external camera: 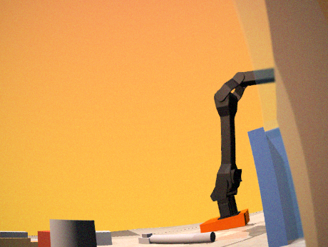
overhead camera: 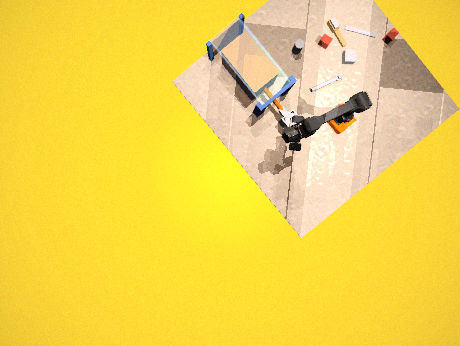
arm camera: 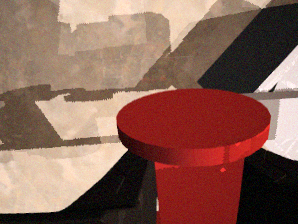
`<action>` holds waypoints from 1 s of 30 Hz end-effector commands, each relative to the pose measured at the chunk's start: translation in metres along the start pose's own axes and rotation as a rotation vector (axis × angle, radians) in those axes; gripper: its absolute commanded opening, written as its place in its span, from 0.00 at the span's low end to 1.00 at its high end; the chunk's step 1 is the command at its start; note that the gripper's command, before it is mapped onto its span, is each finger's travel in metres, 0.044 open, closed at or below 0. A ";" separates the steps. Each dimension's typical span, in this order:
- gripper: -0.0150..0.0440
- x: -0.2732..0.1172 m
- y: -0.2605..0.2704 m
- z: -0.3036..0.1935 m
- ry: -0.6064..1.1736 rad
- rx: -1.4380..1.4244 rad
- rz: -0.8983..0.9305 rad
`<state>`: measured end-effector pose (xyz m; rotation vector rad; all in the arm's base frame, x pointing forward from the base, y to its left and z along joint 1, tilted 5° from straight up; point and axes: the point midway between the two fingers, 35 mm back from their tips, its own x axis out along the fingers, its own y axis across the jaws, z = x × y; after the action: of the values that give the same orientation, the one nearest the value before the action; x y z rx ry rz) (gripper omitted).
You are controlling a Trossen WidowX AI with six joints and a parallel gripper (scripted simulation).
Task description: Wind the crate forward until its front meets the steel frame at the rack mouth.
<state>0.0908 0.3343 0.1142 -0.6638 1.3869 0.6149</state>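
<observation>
From where I stand, the crate [overhead camera: 250, 60] is inside the clear-panelled cubby [overhead camera: 240, 82] at the far left of the bench [overhead camera: 325, 165] [external camera: 254, 223] [arm camera: 90, 115]. From above, a strip of pale surface shows between the crate's front and the blue frame [overhead camera: 275, 96] at the mouth, so they look apart. The crate seems to sit flat, though I cannot tell for sure through the panels.

An orange strap [overhead camera: 273, 99] runs out under the frame towards the white winch [overhead camera: 288, 117], which is partly hidden by the dark arm [overhead camera: 330, 119] [external camera: 228, 139]. The arm reaches left from its orange base [overhead camera: 339, 131] [external camera: 224, 225], with its wrist over the winch.

The pincer [overhead camera: 291, 131] [arm camera: 197, 185] is closed around the red knob [arm camera: 195, 125], dark fingers on both sides of the stem and the round cap standing above them. Whether the key sits down in the winch I cannot tell.

Right of the cubby stands a grey cylinder [overhead camera: 298, 46] [external camera: 73, 233]. Farther right are a red block [overhead camera: 325, 41] [external camera: 43, 239], a wooden-handled tool [overhead camera: 338, 35] and a pale block [overhead camera: 349, 56] [external camera: 103, 238]. A white rod [overhead camera: 326, 83] [external camera: 182, 238] lies between them and the arm, touching neither.
</observation>
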 end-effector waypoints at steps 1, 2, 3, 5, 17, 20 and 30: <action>0.25 0.003 0.000 -0.018 0.041 -0.009 -0.007; 0.25 0.003 0.000 -0.019 0.041 -0.009 -0.007; 0.25 0.003 -0.001 -0.020 0.041 -0.009 -0.007; 0.25 0.003 -0.001 -0.022 0.041 -0.009 -0.007; 0.25 0.003 -0.004 -0.034 0.042 -0.009 -0.007; 0.25 0.003 -0.005 -0.037 0.042 -0.009 -0.007; 0.25 0.002 -0.009 -0.046 0.043 -0.009 -0.008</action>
<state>0.0722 0.3065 0.1131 -0.6725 1.3969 0.6215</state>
